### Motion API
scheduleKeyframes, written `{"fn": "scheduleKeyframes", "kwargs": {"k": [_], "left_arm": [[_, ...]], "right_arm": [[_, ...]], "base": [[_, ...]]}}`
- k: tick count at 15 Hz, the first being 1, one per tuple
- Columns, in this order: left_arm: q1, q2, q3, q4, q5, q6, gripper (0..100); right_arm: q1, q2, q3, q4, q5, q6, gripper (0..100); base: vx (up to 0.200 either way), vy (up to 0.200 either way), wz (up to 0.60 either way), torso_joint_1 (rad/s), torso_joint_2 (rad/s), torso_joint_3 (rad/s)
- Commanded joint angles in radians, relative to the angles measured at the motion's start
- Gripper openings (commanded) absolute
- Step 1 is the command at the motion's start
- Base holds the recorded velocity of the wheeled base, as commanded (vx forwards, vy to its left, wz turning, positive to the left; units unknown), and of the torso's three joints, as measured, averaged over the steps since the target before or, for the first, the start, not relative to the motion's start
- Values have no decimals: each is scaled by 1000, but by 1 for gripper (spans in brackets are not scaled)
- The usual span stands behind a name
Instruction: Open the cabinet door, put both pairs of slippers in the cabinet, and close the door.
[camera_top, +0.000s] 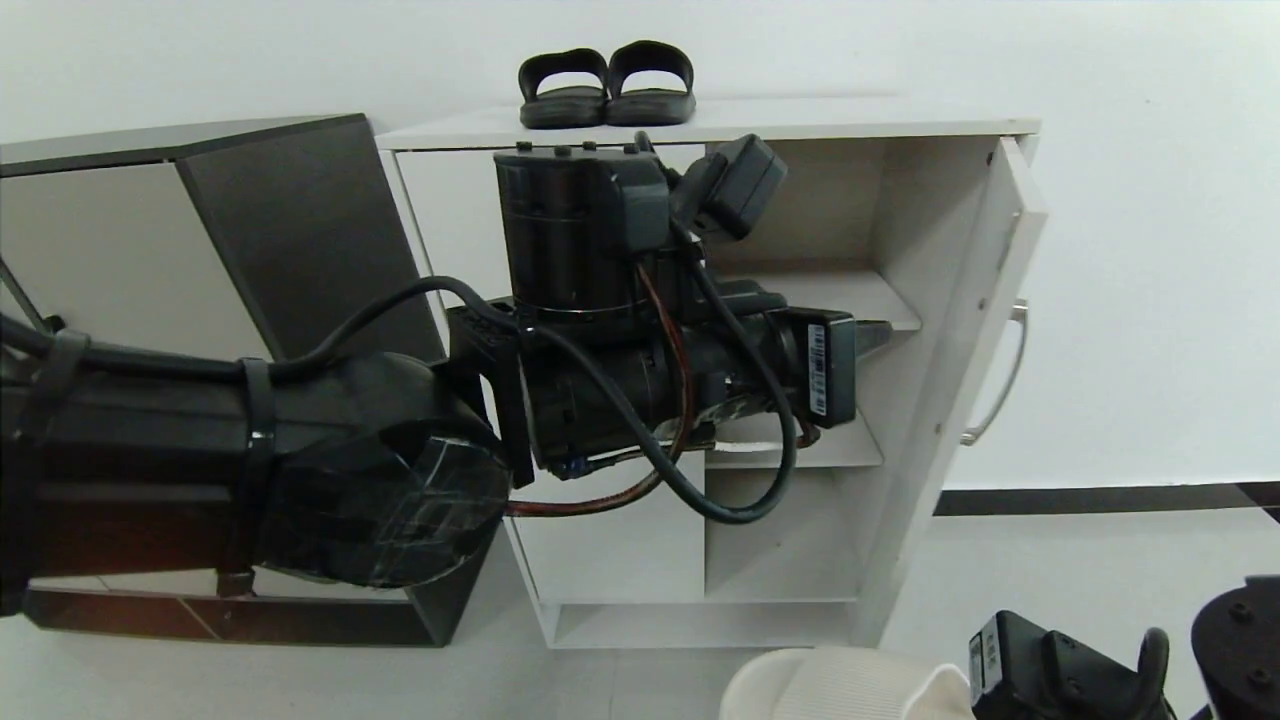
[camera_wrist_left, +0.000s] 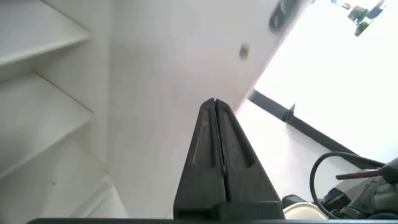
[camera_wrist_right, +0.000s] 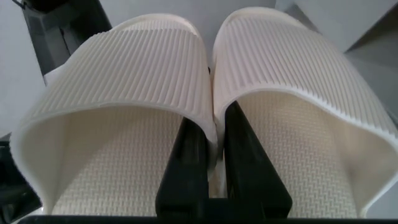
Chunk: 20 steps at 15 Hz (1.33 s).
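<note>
Door-open stage, loading step: L gripper (camera_wrist_left: 215, 111) pressed together near cabinet door (camera_top: 965, 400), R gripper (camera_wrist_right: 214, 121) pinching cream slippers (camera_wrist_right: 124, 68) by adjoining straps; next, lift onto shelf (camera_top: 850, 295); black slippers (camera_top: 606, 85) atop cabinet (camera_top: 800, 122).

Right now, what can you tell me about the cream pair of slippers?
The cream slippers are two slides, each with a wide ribbed band over a finely textured footbed; they look like soft foam or rubber. They sit side by side with their inner walls pressed together. The right gripper has one finger inside each slipper and pinches those two walls. In the head view the pair is low in front of the open cabinet, not inside it.
</note>
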Motion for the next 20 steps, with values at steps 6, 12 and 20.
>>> {"fn": "scheduleKeyframes", "kwargs": {"k": [6,12,20], "left_arm": [[186,-221,150,3,349,68,0],[422,-879,759,147,721,202,0],[860,-1652,1279,299,558,275,0]], "right_arm": [[-37,225,-159,-114,-341,210,0],[-115,437,-299,-308,-702,266,0],[-137,377,-291,-308,-699,251,0]], "base": [[-33,0,0,0,0,2],[0,0,0,0,0,0],[0,0,0,0,0,0]]}}
